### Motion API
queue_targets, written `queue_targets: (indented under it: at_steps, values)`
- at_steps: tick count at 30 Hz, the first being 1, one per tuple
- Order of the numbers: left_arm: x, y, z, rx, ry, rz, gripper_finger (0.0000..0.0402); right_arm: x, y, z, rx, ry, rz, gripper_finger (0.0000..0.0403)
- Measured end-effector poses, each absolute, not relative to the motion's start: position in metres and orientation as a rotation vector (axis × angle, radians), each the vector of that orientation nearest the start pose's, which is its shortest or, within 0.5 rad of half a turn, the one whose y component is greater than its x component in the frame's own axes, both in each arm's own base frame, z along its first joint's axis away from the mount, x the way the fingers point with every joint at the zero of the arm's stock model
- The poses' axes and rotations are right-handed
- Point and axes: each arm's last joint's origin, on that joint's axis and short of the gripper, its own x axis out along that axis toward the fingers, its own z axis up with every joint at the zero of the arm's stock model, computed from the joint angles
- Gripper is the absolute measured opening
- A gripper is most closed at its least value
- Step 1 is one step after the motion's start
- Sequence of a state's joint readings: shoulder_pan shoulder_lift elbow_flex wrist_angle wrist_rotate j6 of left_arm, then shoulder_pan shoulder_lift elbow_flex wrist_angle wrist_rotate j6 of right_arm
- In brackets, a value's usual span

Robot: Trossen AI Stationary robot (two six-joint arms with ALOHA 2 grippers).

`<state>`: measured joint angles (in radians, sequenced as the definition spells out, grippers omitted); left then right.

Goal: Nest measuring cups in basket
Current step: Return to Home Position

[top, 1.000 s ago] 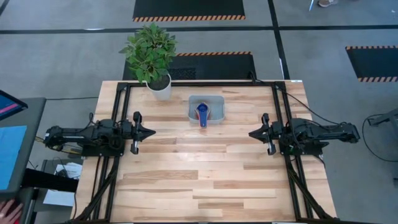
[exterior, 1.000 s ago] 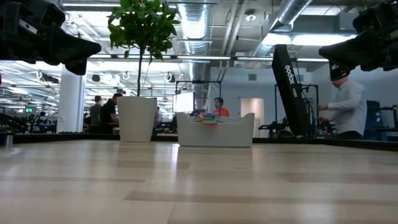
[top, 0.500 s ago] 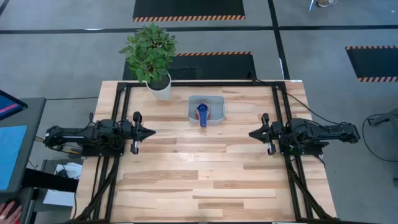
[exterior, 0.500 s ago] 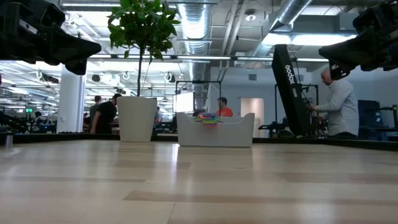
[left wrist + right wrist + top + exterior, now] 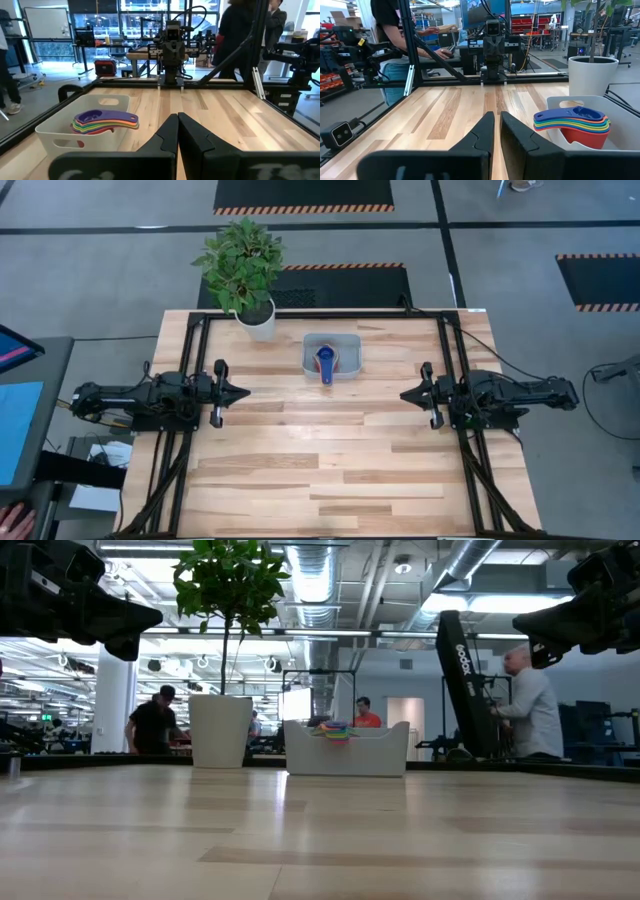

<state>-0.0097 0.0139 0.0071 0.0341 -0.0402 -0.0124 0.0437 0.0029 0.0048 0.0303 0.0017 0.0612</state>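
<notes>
The measuring cups [image 5: 324, 363] sit nested in one stack inside the basket [image 5: 348, 344], dark blue on top, handles pointing toward the near edge; the stack's coloured layers show in the left wrist view [image 5: 102, 122] and the right wrist view [image 5: 580, 125]. The basket [image 5: 347, 751] rests on its base on the table's far middle. My left gripper [image 5: 244, 391] hovers at the table's left side, shut and holding nothing. My right gripper [image 5: 404, 394] hovers at the right side, slightly open and holding nothing. Both point toward the table's middle.
A white plant pot [image 5: 257, 321] with a leafy plant stands at the far left, beside the basket. Black frame rails [image 5: 447, 370] run along the table's sides and far edge. People move in the room beyond the table. Bare wood lies between the grippers.
</notes>
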Motion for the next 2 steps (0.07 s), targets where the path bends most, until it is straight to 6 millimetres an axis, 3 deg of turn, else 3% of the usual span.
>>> queue_targets:
  at_steps: [2]
  values:
    - [0.0981,0.0002,0.1681,-0.008,-0.027,0.030,0.0000,0.0974,0.0042,0.1678,0.062,-0.031,0.043,0.0056]
